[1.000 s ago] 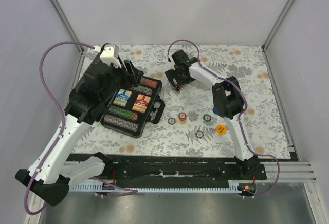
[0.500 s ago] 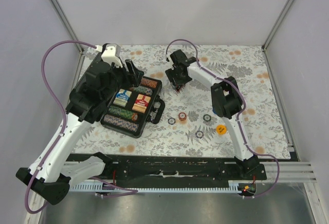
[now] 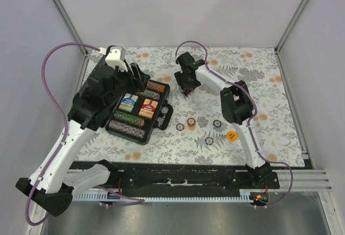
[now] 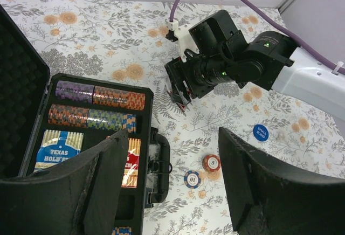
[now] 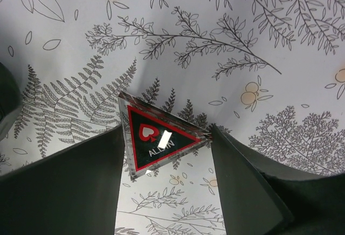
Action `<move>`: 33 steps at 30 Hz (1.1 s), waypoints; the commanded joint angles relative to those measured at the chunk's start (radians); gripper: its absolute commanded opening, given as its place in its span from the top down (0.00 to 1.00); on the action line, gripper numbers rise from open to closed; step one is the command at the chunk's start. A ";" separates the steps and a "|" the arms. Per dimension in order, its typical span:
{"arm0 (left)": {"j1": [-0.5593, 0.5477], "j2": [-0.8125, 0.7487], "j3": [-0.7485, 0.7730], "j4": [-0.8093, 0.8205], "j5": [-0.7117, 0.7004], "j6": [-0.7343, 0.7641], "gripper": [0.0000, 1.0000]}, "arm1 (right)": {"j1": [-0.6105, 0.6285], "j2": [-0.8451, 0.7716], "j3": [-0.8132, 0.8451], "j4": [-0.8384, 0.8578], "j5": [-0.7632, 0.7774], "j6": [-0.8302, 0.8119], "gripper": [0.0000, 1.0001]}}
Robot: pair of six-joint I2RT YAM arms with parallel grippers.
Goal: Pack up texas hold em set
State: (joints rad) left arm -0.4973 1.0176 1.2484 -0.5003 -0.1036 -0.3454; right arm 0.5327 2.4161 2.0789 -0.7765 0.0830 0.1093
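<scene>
The black rectangular hard-shell briefcase (image 3: 163,101) lies open on the left of the bench (image 3: 253,73), which is covered in a pale cloth printed with ferns and orange flowers. The lid's lining is dimpled like egg-crate foam. Its moulded tray holds ridged cylindrical rows of multicoloured poker chips (image 4: 99,96) and two boxed card decks, one blue (image 4: 59,150) and one reddish (image 3: 148,107).

The left end effector (image 4: 172,135) hangs above the tray with its matte black fingers spread wide and nothing between them.

To the right of the case handle, loose round chips lie flat on the cloth. They include a red-and-white one (image 4: 211,163), a blue-and-white one (image 4: 192,179) and a blue disc (image 4: 261,132) lettered "SMALL BLIND".

Beyond them, the right end effector (image 3: 186,89) pinches the small clear-edged triangle (image 5: 159,140) — glossy black with a red border and "ALL IN" lettering — between its two dark fingers (image 5: 64,192). Whether the triangle touches the cloth I cannot tell.
</scene>
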 commanded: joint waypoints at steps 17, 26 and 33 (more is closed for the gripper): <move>-0.003 -0.140 0.022 -0.003 -0.074 0.036 0.26 | 0.228 -0.269 0.086 -0.058 -0.022 0.067 0.39; -0.003 -0.177 0.019 -0.014 -0.096 0.033 0.26 | 0.371 -0.170 0.133 -0.027 -0.063 -0.100 0.38; -0.003 -0.205 0.008 -0.018 -0.139 0.017 0.26 | 0.388 -0.129 0.138 -0.036 -0.115 -0.244 0.39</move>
State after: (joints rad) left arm -0.4973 0.8398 1.2484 -0.5282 -0.1936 -0.3416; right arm 0.9272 2.2738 2.1689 -0.8253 -0.0017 -0.0219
